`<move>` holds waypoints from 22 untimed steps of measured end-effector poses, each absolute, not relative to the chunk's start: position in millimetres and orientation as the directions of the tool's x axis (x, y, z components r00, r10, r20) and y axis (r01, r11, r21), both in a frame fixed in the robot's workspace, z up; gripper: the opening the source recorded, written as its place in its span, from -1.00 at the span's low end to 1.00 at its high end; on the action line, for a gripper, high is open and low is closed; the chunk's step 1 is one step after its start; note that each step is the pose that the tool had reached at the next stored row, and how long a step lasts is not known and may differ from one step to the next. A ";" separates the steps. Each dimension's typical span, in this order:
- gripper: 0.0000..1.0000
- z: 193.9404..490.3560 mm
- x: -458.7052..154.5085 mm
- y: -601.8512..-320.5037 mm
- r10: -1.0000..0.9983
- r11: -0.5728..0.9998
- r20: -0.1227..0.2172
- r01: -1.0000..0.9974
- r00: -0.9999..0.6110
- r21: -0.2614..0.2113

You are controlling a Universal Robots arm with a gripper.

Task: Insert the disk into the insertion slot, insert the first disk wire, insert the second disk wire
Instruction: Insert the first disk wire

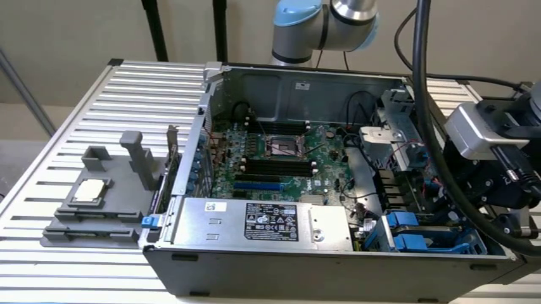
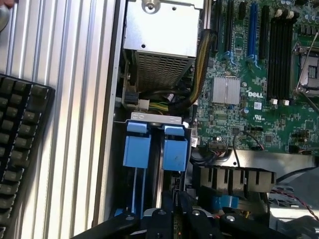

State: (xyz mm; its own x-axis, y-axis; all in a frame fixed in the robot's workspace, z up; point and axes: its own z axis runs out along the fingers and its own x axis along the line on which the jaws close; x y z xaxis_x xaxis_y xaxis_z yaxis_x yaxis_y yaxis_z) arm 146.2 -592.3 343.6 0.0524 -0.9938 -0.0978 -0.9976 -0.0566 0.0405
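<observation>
The motherboard (image 1: 279,158) is green. The insertion slot's latch tabs (image 2: 175,152) are bright blue; the ribbed tabletop (image 1: 76,107) is silver.

The arm (image 1: 325,25) bends down at the exterior view's right, its hand (image 2: 174,206) pointing downward, fingers apparently pressed together.

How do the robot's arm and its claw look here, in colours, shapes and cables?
The arm is built of round silver-grey tubes with light blue caps on the joints. Near its end sits a silver-grey box. The claw is black, with angular links and small round pins. A thick black cable runs beside the arm, with thinner black ones near it.
</observation>
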 end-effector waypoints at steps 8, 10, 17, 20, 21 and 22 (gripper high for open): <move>-0.67 342.3 146.6 -591.8 -0.995 -0.036 -0.097 -0.999 0.032 0.036; -0.67 341.9 146.6 -591.8 -0.995 -0.033 -0.097 -0.999 0.029 0.035; -0.67 340.8 147.0 -591.9 -0.995 -0.023 -0.097 -0.999 0.020 0.033; -0.67 340.4 147.1 -591.8 -0.995 -0.021 -0.097 -0.999 0.018 0.032; -0.67 340.3 147.1 -591.8 -0.995 -0.020 -0.097 -0.999 0.017 0.031; -0.67 340.1 147.1 -591.7 -0.995 -0.019 -0.098 -0.999 0.016 0.030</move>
State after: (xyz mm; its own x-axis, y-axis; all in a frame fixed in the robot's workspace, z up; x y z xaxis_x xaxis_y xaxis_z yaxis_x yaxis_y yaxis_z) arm 147.1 -591.7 340.1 0.0161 -0.9951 -0.0976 -0.9994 -0.0192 0.0303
